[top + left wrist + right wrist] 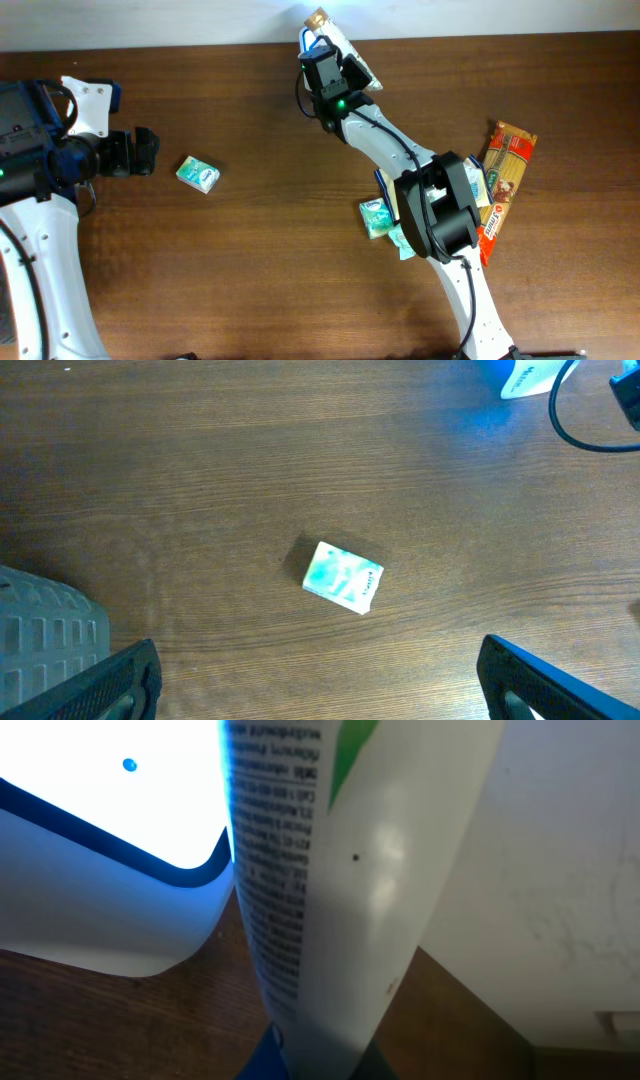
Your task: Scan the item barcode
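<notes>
two grippers: both over wooden table (260, 260)
left gripper (148, 152): jaws wide, empty
right gripper (338, 75): clamped on white printed pack (340, 870)
pack location: table's far edge, just beside lit scanner (100, 870)
teal box (198, 174): near left gripper

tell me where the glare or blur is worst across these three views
Right wrist: the scanner light is blown out to flat white, and the packet sits so close that its print is soft. Overhead: even light, sharp, only a blue-white glow at the scanner. Left wrist: blue glow spills on the table top right; the small box is clear.
</notes>
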{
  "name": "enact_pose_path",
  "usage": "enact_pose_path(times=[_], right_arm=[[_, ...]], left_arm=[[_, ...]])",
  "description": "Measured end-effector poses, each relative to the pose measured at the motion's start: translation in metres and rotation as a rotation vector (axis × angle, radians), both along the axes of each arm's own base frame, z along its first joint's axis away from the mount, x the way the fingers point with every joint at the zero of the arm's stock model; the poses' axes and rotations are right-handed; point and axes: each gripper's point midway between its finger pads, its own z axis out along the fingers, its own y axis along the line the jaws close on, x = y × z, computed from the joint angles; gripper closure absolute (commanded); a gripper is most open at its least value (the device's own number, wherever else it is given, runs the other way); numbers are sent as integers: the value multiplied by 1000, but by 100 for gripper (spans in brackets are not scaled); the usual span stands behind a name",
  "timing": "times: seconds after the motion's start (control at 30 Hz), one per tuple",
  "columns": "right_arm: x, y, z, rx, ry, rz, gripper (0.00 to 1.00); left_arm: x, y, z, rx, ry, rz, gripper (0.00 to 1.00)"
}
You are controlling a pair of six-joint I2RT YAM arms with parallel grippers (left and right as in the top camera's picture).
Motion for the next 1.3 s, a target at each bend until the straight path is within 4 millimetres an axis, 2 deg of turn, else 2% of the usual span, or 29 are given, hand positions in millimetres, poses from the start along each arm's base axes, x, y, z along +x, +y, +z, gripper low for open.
enact_pose_path(times=[0.1,0.17,0.23,0.3,0.5,0.6,0.77,0.97,1.03,1.13,1.17,1.23,1.3], right_arm=[[-1,-12,6,-44,-30,-64,96],[-3,-21,4,-106,-26,-101,96],[-6,-28,-22,-179,19,-116,96],[-7,-29,-38,-208,37,-119,96],[1,-31,-15,-237,-65,-159,96],[5,-19,0,-252,-120,-144,96],[-3,9,1,-279,-117,-86,96],[-6,10,1,-319,-99,-83,96],[-14,32,1,-323,-98,-45,96],[-43,81,1,-356,-44,64,96],[-65,108,3,-361,2,138,96],[-111,143,0,-307,149,284,96],[-146,160,-7,-159,294,372,96]], left_arm=[[0,0,0,0,0,0,1],[0,0,0,0,0,0,1],[0,0,0,0,0,0,1],[0,0,0,0,0,0,1],[0,0,0,0,0,0,1],[0,0,0,0,0,0,1],[0,0,0,0,0,0,1],[0,0,0,0,1,0,1],[0,0,0,0,0,0,1],[0,0,0,0,1,0,1],[0,0,0,0,0,0,1],[0,0,0,0,0,0,1],[0,0,0,0,0,0,1]])
